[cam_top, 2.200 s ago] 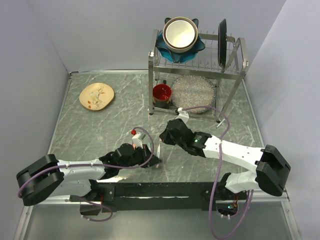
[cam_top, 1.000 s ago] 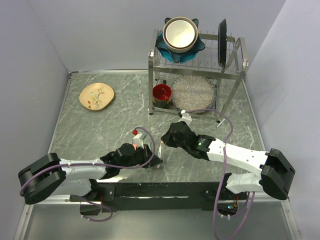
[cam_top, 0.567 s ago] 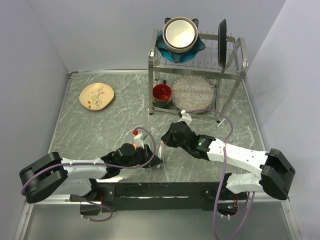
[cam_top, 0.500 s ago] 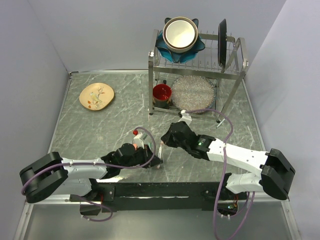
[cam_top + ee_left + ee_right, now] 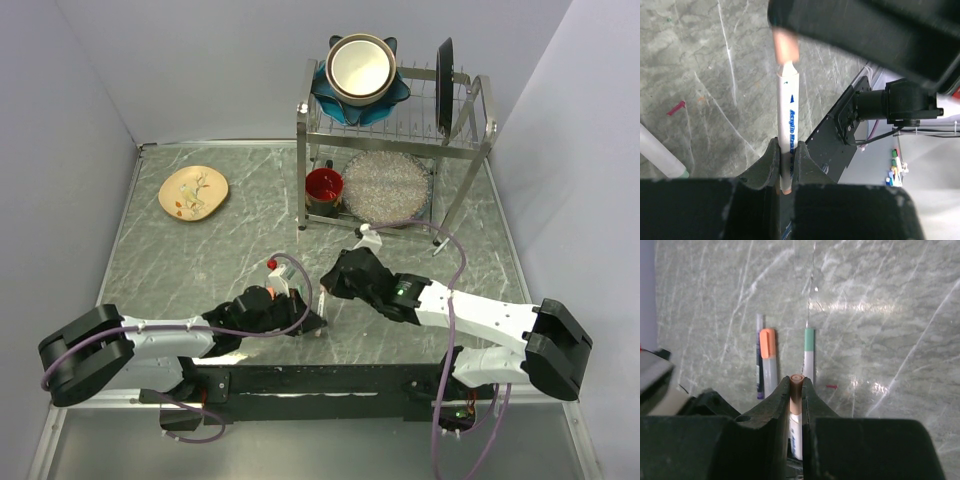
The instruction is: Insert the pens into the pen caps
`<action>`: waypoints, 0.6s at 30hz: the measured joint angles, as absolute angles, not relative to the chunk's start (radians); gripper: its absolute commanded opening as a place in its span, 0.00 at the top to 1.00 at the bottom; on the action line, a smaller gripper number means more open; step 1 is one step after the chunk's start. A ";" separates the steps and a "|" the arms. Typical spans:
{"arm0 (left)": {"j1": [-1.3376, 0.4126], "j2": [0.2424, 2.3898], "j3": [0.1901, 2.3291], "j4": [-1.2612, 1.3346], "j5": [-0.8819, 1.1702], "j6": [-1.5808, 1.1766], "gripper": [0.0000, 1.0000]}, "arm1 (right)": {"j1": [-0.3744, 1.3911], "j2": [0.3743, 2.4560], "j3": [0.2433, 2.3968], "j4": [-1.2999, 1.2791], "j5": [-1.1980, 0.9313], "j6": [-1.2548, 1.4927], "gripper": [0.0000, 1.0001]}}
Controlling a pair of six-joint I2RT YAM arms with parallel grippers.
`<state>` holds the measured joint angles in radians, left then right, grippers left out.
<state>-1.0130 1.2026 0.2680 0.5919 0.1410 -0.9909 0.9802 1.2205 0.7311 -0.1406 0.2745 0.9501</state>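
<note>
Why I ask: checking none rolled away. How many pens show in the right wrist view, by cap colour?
Orange-capped pen: 1
Teal-capped pen: 1
Salmon cap at tip of held white pen: 1
Thin purple pen, cap unclear: 1
Total: 4 pens

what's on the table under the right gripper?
An orange-capped pen and a green-capped pen lie side by side, with a thin purple item beside the orange one. The right gripper hides their near ends.
</note>
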 measured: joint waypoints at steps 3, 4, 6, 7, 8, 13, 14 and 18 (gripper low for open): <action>-1.014 1.193 0.269 0.573 0.138 -0.991 0.99 | 0.996 1.216 0.712 -0.137 0.281 0.958 1.00; -1.015 1.192 0.269 0.567 0.137 -0.991 0.99 | 1.000 1.214 0.709 -0.138 0.285 0.960 1.00; -1.017 1.186 0.269 0.556 0.138 -0.990 0.99 | 1.010 1.208 0.706 -0.141 0.298 0.962 1.00; -1.018 1.182 0.270 0.554 0.137 -0.990 0.99 | 1.014 1.206 0.706 -0.142 0.305 0.963 1.00; -1.018 1.178 0.270 0.552 0.137 -0.990 0.99 | 1.017 1.201 0.706 -0.142 0.311 0.964 1.00; -1.018 1.168 0.281 0.549 0.134 -0.989 0.99 | 1.025 1.158 0.668 -0.094 0.304 0.958 1.00; -1.019 1.163 0.281 0.547 0.136 -0.989 0.99 | 1.025 1.140 0.643 -0.064 0.296 0.957 1.00; -1.025 1.130 0.281 0.521 0.147 -0.970 0.99 | 1.025 1.071 0.561 0.032 0.266 0.960 0.97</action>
